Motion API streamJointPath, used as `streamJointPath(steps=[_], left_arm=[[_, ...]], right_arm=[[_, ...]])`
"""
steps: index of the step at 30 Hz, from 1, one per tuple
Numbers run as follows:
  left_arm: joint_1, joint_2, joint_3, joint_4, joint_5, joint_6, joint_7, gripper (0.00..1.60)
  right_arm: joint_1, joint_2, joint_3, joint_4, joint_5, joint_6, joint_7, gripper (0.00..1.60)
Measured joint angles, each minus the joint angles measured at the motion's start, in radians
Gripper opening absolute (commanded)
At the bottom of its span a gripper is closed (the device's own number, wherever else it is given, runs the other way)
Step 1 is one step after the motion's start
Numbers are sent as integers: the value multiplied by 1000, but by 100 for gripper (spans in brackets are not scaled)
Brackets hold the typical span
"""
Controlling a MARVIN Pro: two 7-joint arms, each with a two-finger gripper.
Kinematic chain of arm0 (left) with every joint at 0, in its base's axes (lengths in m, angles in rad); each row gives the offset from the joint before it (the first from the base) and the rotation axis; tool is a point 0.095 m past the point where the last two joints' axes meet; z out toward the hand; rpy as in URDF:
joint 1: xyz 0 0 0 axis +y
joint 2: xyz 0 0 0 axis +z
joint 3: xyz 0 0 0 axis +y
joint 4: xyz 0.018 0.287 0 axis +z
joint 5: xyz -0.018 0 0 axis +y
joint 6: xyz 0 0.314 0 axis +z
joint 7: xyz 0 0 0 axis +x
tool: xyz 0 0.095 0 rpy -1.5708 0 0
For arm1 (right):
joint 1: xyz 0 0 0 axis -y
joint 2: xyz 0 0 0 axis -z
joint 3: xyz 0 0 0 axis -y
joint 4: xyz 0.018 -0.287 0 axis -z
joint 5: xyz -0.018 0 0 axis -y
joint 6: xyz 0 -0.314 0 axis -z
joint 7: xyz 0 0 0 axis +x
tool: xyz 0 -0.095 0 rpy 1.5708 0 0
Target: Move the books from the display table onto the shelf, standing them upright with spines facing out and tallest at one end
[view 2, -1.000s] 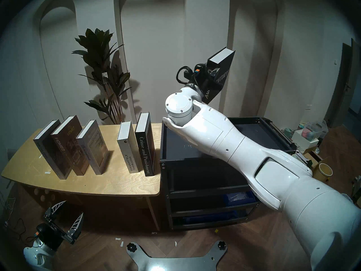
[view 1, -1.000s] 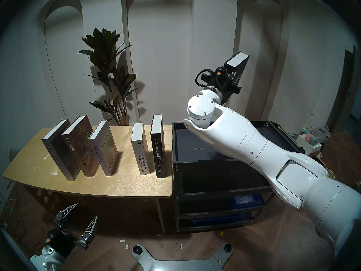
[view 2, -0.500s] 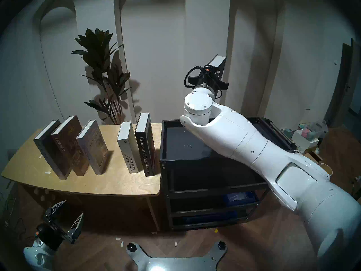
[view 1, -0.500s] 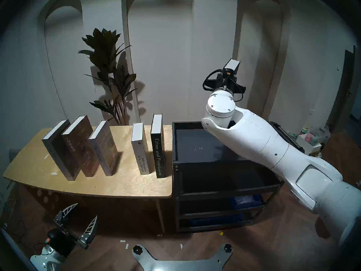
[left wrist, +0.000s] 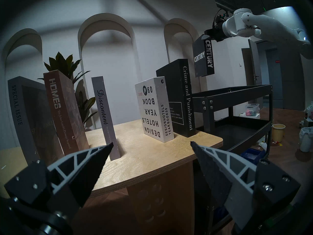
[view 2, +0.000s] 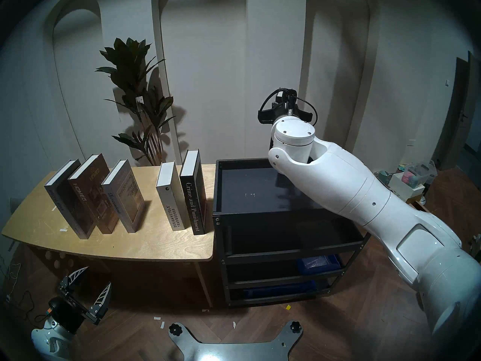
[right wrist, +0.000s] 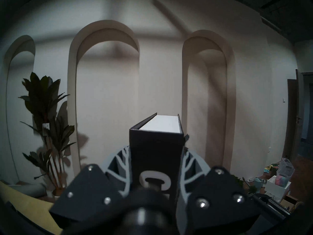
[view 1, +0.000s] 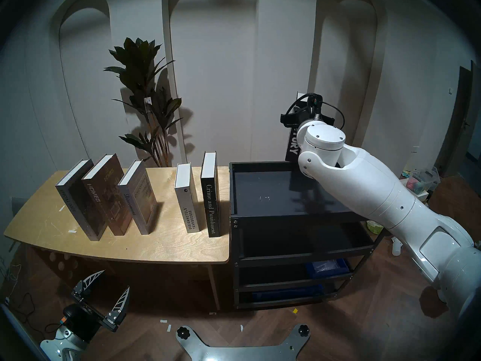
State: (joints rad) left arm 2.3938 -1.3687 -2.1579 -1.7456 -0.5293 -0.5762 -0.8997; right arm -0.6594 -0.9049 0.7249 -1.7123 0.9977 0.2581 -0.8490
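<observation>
Five books stand on the display table [view 1: 169, 245]: grey "Special Issue" [view 1: 75, 196], brown "Homes" [view 1: 104, 193] and grey "Discontent" [view 1: 138, 196] stand upright at the left. White "Design Hotels Yearbook 09" [view 1: 186, 196] and black "Crime and Punishment" [view 1: 210, 196] stand upright near the right edge. My right gripper [right wrist: 156, 149] is shut on the black "Century" book [left wrist: 203, 58], gripping its spine near the top. The book hangs upright, clear above the back of the shelf [view 1: 260, 216], spine towards me. Low in front of the table, my left gripper [view 1: 115, 279] is open and empty.
A tall potted plant [view 1: 148, 105] stands behind the table. Blue bins [view 1: 326, 266] sit on the shelf's lower tiers. Boxes and containers [view 1: 416, 183] and a yellow bucket [left wrist: 278, 132] lie on the floor to the right. My base plate [view 1: 242, 347] is at the bottom.
My right arm has swung to the right and turned the "Century" book from tilted to upright, bringing it lower over the back of the shelf. The left arm has not moved.
</observation>
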Motion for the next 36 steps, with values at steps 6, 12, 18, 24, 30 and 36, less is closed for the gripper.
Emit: streamJointPath(steps=[6,12,18,24,30,36], left_arm=[[0,0,0,0,0,0,0,160],[0,-1,0,0,0,0,0,160],[0,-1,-1,-1,0,0,0,160],[0,-2,-1,-2,0,0,0,160],[0,-3,-2,-4,0,0,1,160],[1,-5,-3,-6,0,1,4,160]], right_arm=[[-39,67,71,-62,24,53,37,0],[-102,136,136,-138,54,119,91,0],[-177,205,202,-200,87,181,167,0],[-243,269,288,-237,92,183,210,0],[-319,327,363,-262,67,96,190,0],[-415,340,409,-266,30,-12,136,0]])
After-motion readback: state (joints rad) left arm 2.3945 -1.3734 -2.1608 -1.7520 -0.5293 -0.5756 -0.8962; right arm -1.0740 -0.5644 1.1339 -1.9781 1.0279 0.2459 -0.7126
